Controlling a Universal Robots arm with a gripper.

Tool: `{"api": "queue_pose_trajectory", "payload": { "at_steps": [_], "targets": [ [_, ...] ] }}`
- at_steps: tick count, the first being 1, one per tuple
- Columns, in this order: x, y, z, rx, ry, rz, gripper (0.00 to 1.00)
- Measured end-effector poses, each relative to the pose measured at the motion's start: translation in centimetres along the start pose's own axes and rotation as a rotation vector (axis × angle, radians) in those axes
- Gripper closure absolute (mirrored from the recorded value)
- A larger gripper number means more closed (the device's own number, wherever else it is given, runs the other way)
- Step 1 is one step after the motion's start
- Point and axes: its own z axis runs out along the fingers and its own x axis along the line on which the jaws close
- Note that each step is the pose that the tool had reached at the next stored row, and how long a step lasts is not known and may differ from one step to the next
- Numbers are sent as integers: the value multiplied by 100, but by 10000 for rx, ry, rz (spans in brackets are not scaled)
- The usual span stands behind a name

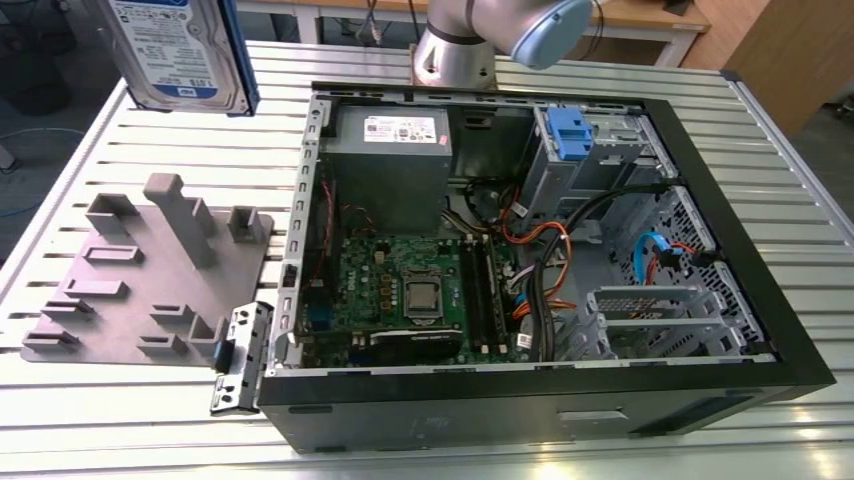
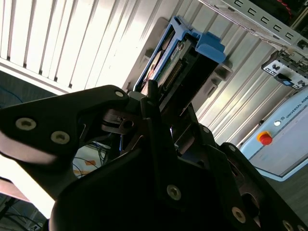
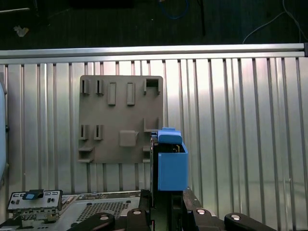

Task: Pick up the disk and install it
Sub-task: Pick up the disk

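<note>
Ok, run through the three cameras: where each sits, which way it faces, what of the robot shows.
Exterior view: off the arm, raised, looking down on the slatted metal table and open black computer case; the arm's grey joint shows beyond the case.
First wrist view: on the arm, facing down at the table and grey plastic fixture plate; the black gripper shows.
Second wrist view: on the arm, looking along the gripper toward the table.
Shared: both wrist views show the gripper shut on the flat silver, blue-railed disk.

The arm [image 1: 461,50] stands at the far side; its gripper [image 2: 163,103], jaws clamped on the disk [image 2: 168,62], is raised at the exterior view's left
</note>
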Motion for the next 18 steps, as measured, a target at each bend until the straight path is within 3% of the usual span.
{"api": "queue_pose_trajectory", "payload": {
  "at_steps": [18],
  "targets": [
    [-11,-200,-7,-1,1,0,65]
  ]
}}
